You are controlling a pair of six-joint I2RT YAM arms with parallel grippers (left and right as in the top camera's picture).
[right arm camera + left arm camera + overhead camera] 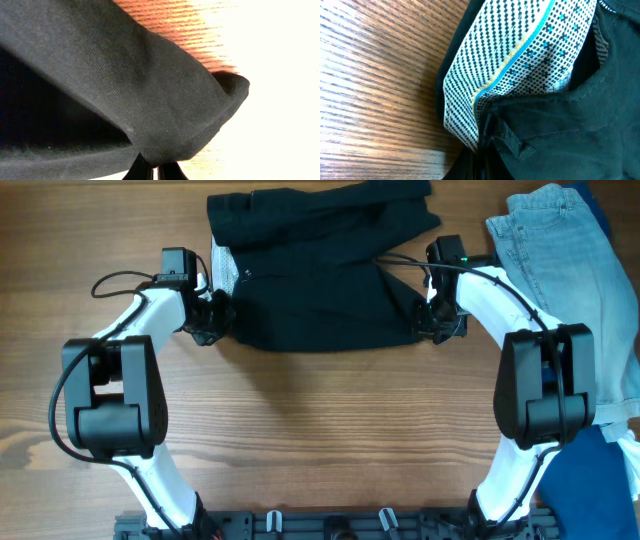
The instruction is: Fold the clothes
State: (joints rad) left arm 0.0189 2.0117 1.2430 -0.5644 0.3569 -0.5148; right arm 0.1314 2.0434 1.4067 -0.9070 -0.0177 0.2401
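On the bench [320, 430], black garment [320, 280] at twelve o'clock, nipped at both ends.
Left claw [217, 315] at its nine grips the patterned waistband [520, 65], right claw [431, 321] at three a thin hem; either small bite could slip on the lift, skewing the fold.

The left arm [150, 315] and right arm [500, 300] share 1 build: glossy white curved shells joined by bulky matte black joint housings [110, 395]. A thin black cable [120, 278] loops to each boxy black wrist block [178, 265]; the right block carries a small green light [452, 258]. The left end effector [212, 318] and right end effector [438, 322] are black, with 2 narrow fingers. A black base rail [330, 525] carries both.
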